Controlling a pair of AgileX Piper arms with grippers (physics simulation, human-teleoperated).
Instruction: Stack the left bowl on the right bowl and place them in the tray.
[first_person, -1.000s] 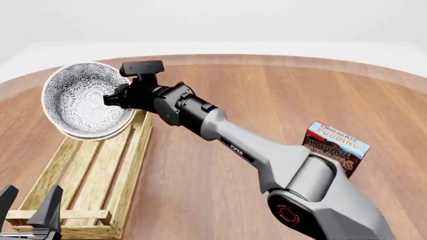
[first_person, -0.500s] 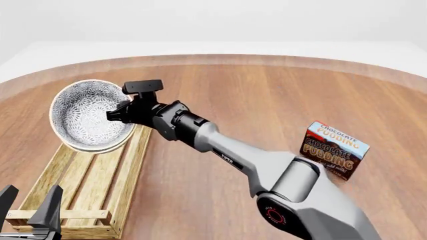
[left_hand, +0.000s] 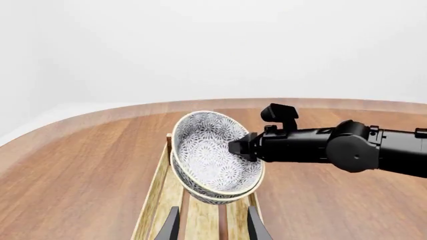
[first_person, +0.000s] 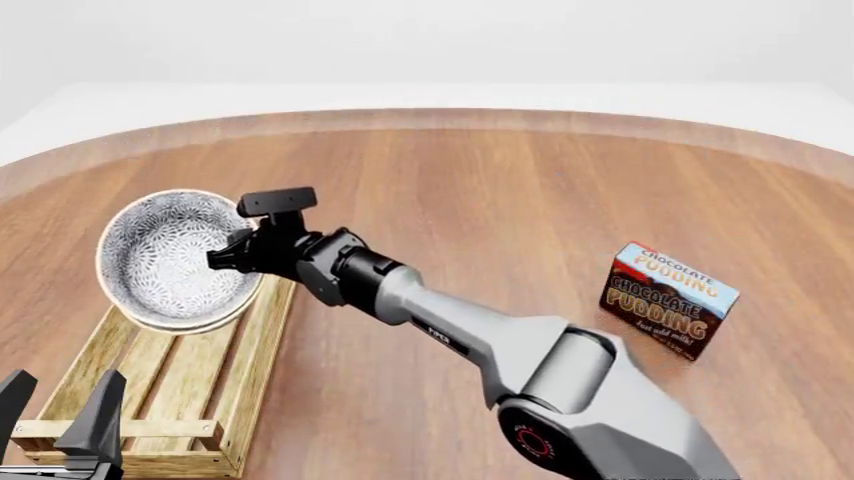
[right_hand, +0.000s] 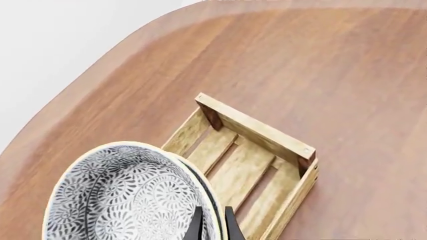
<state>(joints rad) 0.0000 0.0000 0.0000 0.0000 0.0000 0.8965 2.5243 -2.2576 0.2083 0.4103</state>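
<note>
Two stacked bowls (first_person: 167, 258), white with a dark floral pattern, hang tilted over the far end of the tray (first_person: 160, 385), a long light-wood crate with a slatted bottom. My right gripper (first_person: 238, 252) is shut on the stack's right rim. In the right wrist view its fingers (right_hand: 230, 226) pinch the rims of the bowls (right_hand: 127, 197) above the tray (right_hand: 257, 155). The left wrist view shows the bowls (left_hand: 210, 152), the right gripper (left_hand: 241, 148) and the tray (left_hand: 200, 217) below. My left gripper (first_person: 60, 415) stands open at the tray's near end, holding nothing.
A chocolate pudding box (first_person: 671, 300) stands on the wooden table (first_person: 507, 200) at the right, well away from the tray. The right arm (first_person: 454, 335) stretches diagonally across the middle of the table. The table's curved edge runs along the back.
The right gripper has lowered the stacked bowls toward the tray's far end and drawn them a little nearer. The left gripper has not moved.
</note>
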